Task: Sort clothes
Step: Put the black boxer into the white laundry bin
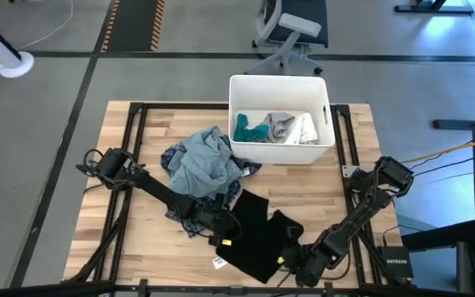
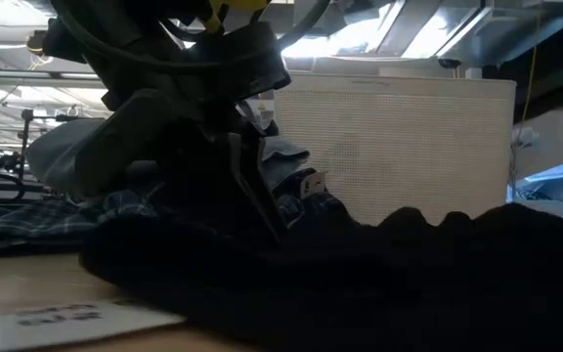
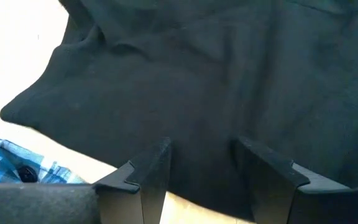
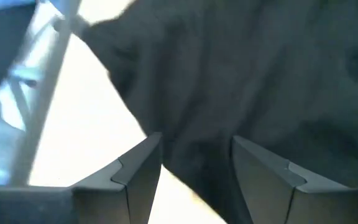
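Both grippers sit low at the black garment (image 1: 258,231), jaws apart, nothing held. Left gripper (image 3: 201,163) has its edge right ahead between the fingers; right gripper (image 4: 194,158) faces the opposite end, so the cloth's long axis runs between them.

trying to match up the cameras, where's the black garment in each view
High view: black garment at the table's front, between both grippers.
Low view: dark mass across the foreground.
Left wrist view: fills most of the picture.
Right wrist view: fills the right part.
Shared landmark: white bin.
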